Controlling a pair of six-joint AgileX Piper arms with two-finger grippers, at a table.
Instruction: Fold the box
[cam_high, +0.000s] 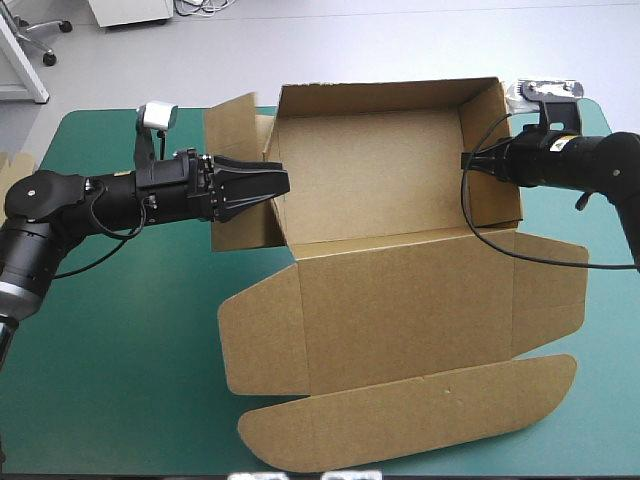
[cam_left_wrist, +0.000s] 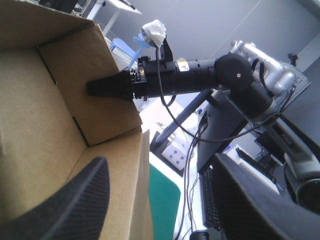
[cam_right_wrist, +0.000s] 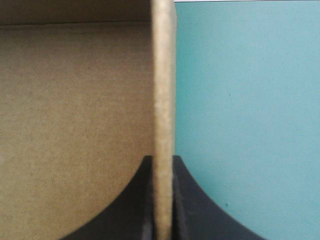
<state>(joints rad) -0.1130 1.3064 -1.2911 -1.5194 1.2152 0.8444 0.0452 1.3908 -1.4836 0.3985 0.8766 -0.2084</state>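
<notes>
Brown cut-board box (cam_high: 400, 290) sits mid-table on the teal-green table cover (cam_high: 120, 350), part erected. Its far half is an open tray with the back wall and both side walls upright and the floor bare. The lid panel lies flat toward the near edge, with a side tab at each end and a long rounded tuck flap (cam_high: 410, 415) at its outer end. Loose side flaps (cam_high: 232, 125) stick out beyond the tray's left wall. I read the black fin-fingered left gripper (cam_high: 272, 182) at that wall's top edge. Its wrist view shows the fingers spread, both pointing across above the left wall, with the tray's near edge beyond the gap. I cannot tell whether either finger touches the board. The black fin-fingered right gripper (cam_high: 470, 160) is at the right wall. Its wrist view shows both fingers pressed onto the board's edge, one on each face, pinching the wall. A sliver of spare brown board (cam_high: 8, 165) shows at the table's left edge.
</notes>
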